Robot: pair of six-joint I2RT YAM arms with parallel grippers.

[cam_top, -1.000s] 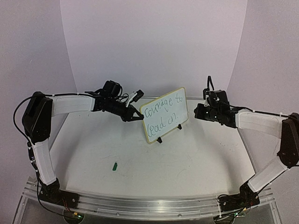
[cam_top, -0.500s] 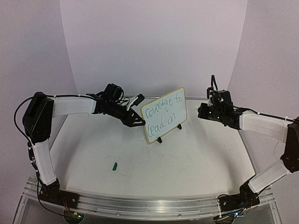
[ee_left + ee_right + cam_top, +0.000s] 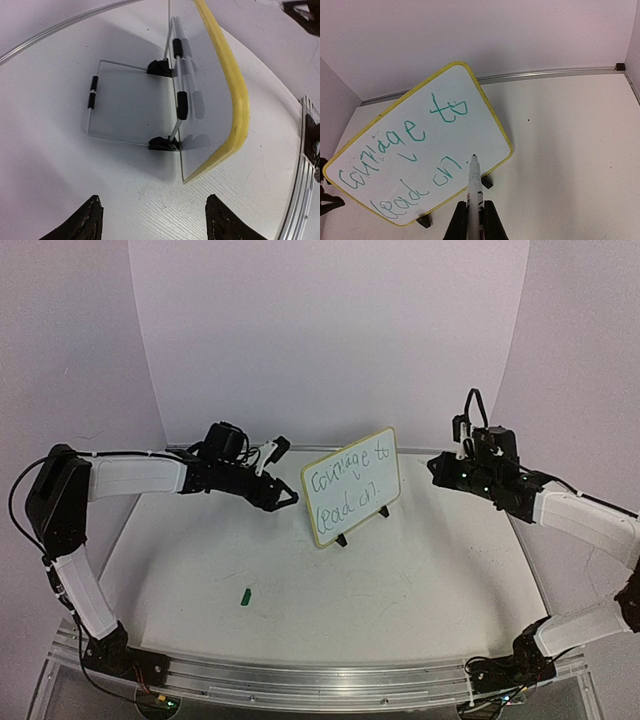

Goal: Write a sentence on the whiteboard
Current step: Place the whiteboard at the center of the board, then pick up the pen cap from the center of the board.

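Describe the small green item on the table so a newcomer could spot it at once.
Find the whiteboard standing mid-table. Nearer the arm bases and left of it, the green item lies alone on the table: tiny, dark green, touching nothing.

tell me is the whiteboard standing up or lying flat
Standing up, leaning back: the whiteboard rests on its black feet, propped by a wire stand behind it.

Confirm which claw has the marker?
The right claw: it is shut on the marker, whose tip points at the whiteboard. The left claw is open and empty, beside the board.
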